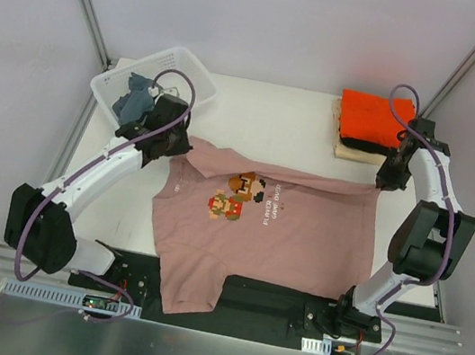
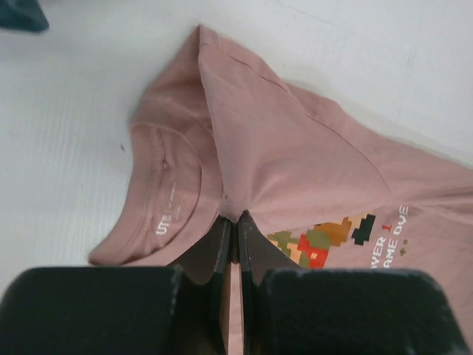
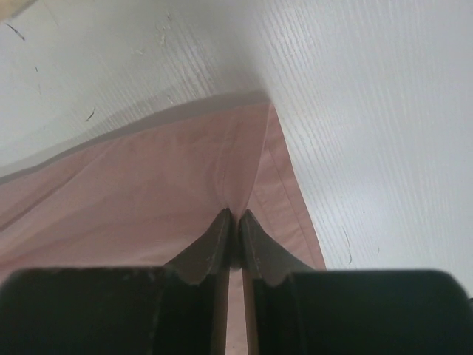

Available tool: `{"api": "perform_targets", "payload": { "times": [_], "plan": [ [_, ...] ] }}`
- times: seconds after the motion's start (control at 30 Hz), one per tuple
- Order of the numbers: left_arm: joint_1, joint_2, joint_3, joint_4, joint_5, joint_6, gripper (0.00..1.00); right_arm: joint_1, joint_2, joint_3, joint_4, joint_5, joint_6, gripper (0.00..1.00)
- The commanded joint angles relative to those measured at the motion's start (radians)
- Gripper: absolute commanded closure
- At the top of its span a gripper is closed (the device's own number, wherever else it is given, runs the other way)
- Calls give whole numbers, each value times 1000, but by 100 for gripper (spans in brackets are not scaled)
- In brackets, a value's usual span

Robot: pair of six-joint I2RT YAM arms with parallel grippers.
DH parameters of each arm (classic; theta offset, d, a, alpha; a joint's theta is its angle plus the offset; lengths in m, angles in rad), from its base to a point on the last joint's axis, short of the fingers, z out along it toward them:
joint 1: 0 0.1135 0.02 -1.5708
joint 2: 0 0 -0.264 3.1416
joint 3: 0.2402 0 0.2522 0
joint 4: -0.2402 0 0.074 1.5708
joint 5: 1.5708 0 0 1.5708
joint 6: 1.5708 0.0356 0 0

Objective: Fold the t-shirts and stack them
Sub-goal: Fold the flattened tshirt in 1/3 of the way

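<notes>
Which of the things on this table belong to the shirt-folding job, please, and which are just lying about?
Job: pink t-shirt, pinched by left claw and right claw; orange t-shirt atop the folded stack.
Also part of the job: white basket, grey-blue cloth inside it.

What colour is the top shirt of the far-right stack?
The folded cloth shirt is bright orange; top external view shows it best.

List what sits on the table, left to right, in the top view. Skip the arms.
white basket → pink t-shirt → orange t-shirt, folded at the top of the pile
</notes>
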Motion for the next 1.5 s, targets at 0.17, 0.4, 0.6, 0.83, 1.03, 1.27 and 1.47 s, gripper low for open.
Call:
{"api": "perform_targets", "payload": {
  "times": [0.17,0.4,0.6,0.83,1.03,1.27,1.47],
  "plan": [
    [-149,-172,-133,-161,-113,-239,100,-10,-57,42,-66,37,-19,87],
    [-184,-186,-147,-315,-153,-332,100,-10,-42,55,-87,102,-36,86],
    [-212,-222,-184,-379,-115,-376,100,-10,-22,47,-119,167,-33,84],
    [-227,-225,-254,-381,-48,-393,91,-10,-40,-80,-100,158,-2,78],
    [-244,-253,-273,-388,25,-353,31,-8,-57,-125,-118,253,41,21],
    [-248,-221,-110,-372,-23,-172,1,1,-190,-178,-13,43,16,3],
    [-242,14,35,-248,-28,-77,1,1,-210,-258,132,-324,11,4]
  ]
}}
